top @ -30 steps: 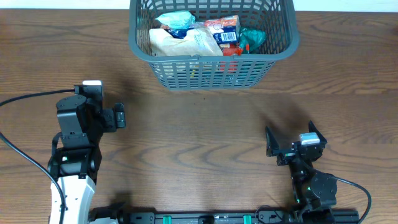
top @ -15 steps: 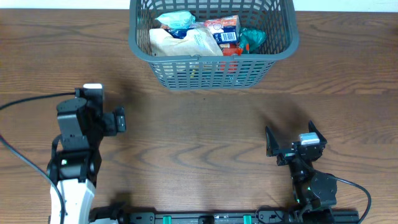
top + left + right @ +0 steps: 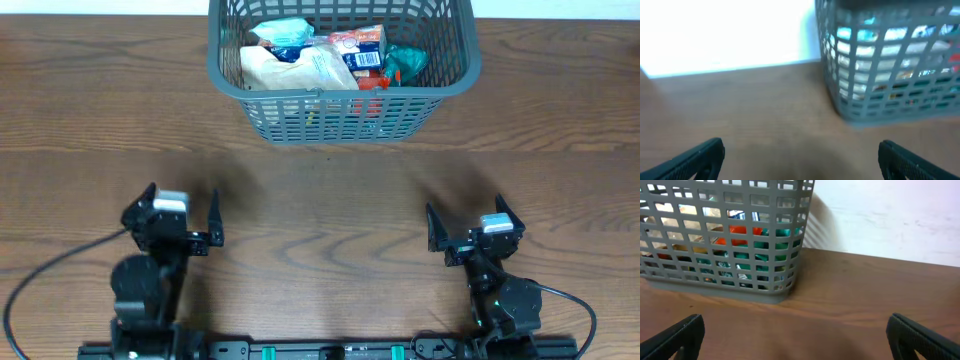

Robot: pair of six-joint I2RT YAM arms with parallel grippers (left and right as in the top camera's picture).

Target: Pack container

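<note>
Brown wood-grain is seen across the whole worktop point(image 3: 320, 200), with the boards running from side to side. Behind its far edge a plain white wall point(image 3: 890, 215) is shown in both wrist views. The container point(image 3: 340, 118), a dark gray plastic basket with lattice-slotted sides and a thick rim, is set on the worktop at the far middle, and its back part is cut off by the top of the overhead view. It is filled with snack packets: a large tan packet point(image 3: 295, 68) is laid at the left and centre, a light blue packet point(image 3: 285, 32) is placed behind it, a red and white carton point(image 3: 362, 45) is lodged to the right of centre, and a teal packet point(image 3: 405, 60) is tucked into the right end. Something red point(image 3: 372, 82) is glimpsed low between the carton and the front wall, but it cannot be told what it is. The left gripper point(image 3: 182, 197) is held near the front edge at the left, with its fingers point(image 3: 700, 155) spread wide and nothing between them. The right gripper point(image 3: 465, 212) is held near the front edge at the right, its fingers point(image 3: 677, 335) likewise spread wide and holding nothing. Both are kept well apart from the container
</note>
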